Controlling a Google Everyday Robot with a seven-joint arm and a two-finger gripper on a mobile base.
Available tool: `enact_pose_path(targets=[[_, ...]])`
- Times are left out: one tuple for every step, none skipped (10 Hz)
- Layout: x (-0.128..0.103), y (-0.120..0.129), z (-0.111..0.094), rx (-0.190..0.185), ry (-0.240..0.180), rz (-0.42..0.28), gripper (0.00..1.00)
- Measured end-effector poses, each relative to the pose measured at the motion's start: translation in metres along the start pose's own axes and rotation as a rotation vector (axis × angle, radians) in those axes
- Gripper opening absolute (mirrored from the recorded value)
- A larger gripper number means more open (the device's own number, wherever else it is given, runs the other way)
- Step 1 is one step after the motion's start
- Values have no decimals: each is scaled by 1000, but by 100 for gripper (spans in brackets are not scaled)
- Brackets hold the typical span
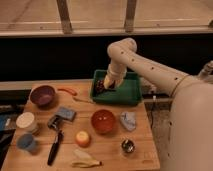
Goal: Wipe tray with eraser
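The green tray (129,94) sits at the back right of the wooden table. My gripper (106,85) reaches down into the tray's left part from the white arm (145,62). A small dark block, the eraser (101,86), shows at the fingertips against the tray floor.
On the table: a purple bowl (42,94), an orange carrot-like item (67,91), a blue block (65,113), a red bowl (103,120), a black-handled tool (54,147), an apple (82,138), a banana (84,161), a crumpled cloth (128,120), cups (25,121) at left.
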Motion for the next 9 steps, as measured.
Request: enact_pose_path(targets=[[-7, -16, 6, -7, 3, 45, 0], [-12, -39, 16, -8, 12, 103, 0], [-15, -72, 35, 1, 33, 175, 0], [-18, -82, 50, 4, 49, 207, 0], [-21, -88, 70, 1, 70, 250, 0], [-18, -98, 82, 3, 89, 285, 0], [-15, -104, 89, 1, 100, 301, 0], [-14, -107, 89, 3, 104, 306, 0], [-16, -103, 90, 1, 103, 301, 0]])
